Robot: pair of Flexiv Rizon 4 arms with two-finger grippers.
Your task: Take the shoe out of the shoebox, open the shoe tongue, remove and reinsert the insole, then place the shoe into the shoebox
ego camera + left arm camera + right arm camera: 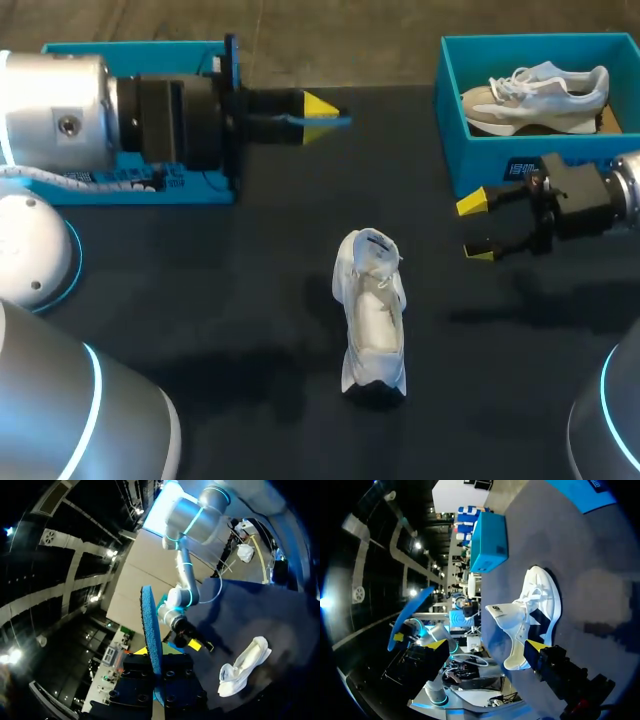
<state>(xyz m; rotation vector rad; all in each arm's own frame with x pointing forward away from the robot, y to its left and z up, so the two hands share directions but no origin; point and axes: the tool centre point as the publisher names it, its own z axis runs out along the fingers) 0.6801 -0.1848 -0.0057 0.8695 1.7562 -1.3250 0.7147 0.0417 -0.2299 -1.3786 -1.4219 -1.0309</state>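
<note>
The insole is out of the shoe, so I think putting it back in is the step now. The left claw (320,118) is pinched shut on the thin blue insole (149,625), up above the far side of the table (250,280). The right claw (478,227) is wide open and holds nothing. The white shoe (372,310) sits in the middle of the table with its tongue pulled up. It looks soft, with laces and a white sole. The insole looks flat and bendy, so it should go in toe first. The blue shoebox (480,150) sits at the far right corner, with another shoe (535,95) inside.
</note>
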